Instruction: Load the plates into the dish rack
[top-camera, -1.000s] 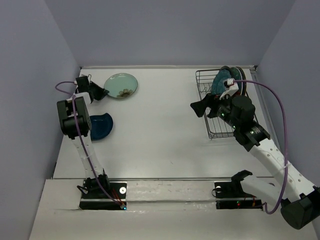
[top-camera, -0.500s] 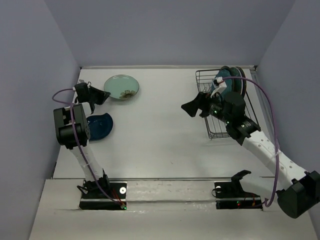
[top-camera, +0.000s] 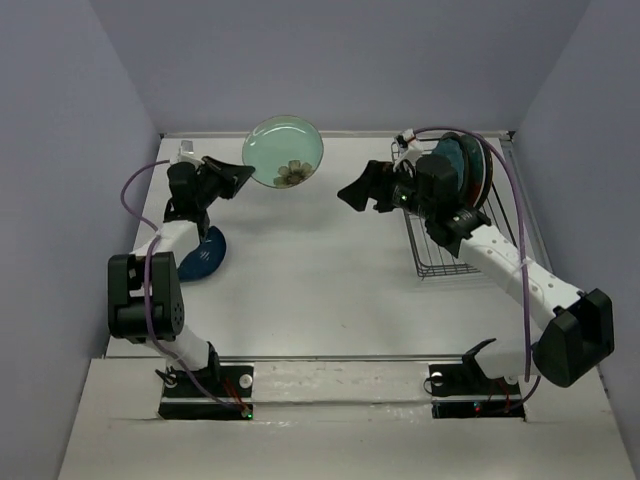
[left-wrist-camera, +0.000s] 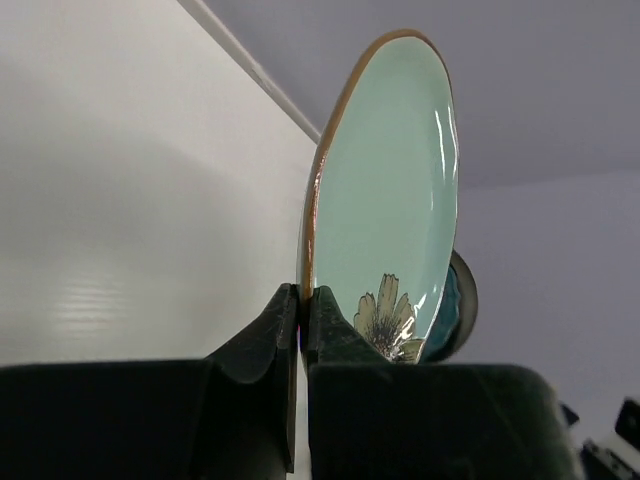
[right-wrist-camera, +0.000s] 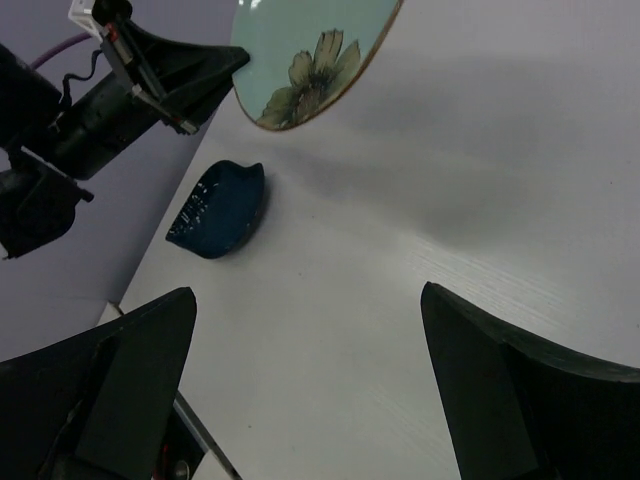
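At top centre of the overhead view, the left gripper (top-camera: 238, 177) is clamped on the rim of the green plate (top-camera: 284, 152), which it holds off the table. It is probably stiff, slick and breakable (a firm rim pinch suits). The right gripper (top-camera: 358, 195) faces it with fingers wide apart, near the dish rack (top-camera: 432, 262).

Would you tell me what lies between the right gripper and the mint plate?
Only bare table; the top view shows nothing between the right gripper and the mint plate.
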